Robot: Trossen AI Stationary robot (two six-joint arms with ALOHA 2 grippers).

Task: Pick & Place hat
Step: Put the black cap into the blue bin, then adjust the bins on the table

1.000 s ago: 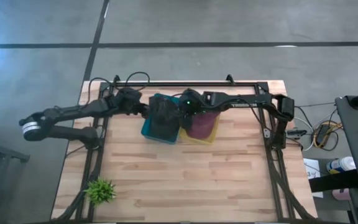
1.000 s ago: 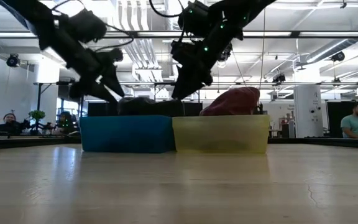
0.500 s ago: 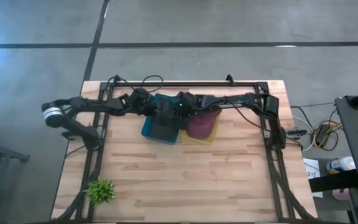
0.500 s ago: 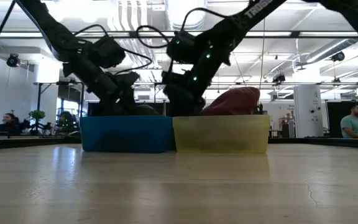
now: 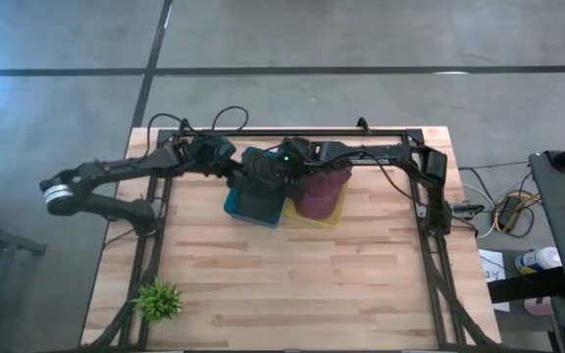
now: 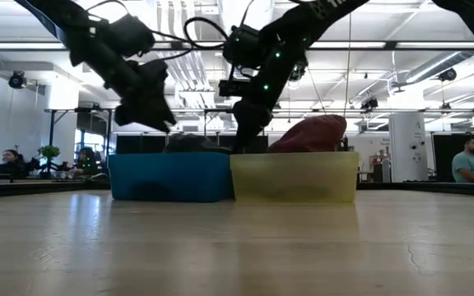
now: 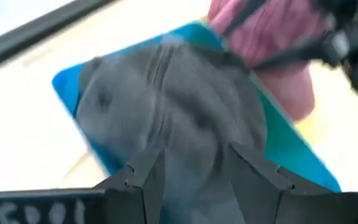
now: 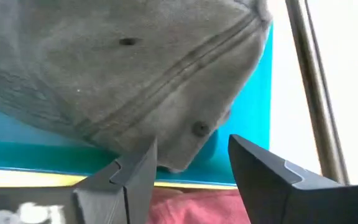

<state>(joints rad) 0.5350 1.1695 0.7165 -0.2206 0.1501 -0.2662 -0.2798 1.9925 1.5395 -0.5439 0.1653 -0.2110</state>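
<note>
A grey hat (image 5: 258, 192) lies crown-up in a blue bin (image 5: 231, 205) at the table's far middle; its top (image 6: 192, 142) just shows over the bin's rim. A dark red hat (image 5: 318, 193) fills the yellow bin (image 6: 295, 177) beside it. My left gripper (image 5: 231, 167) hovers open over the blue bin's left far corner, well above the rim (image 6: 161, 123). My right gripper (image 5: 275, 175) is open above the seam between the two bins (image 6: 241, 146). In both wrist views the grey hat (image 7: 166, 106) (image 8: 117, 68) lies beyond the open fingers.
A small green plant (image 5: 158, 301) stands near the table's near left corner. A black frame rail (image 5: 312, 131) runs along the far edge behind the bins. The near half of the table is bare wood (image 5: 302, 284). People sit in the room beyond (image 6: 471, 160).
Both grippers dipped into the blue bin about half a second ago and have risen again. The left one has also drawn back toward the table's left. The grey hat stays in the blue bin.
</note>
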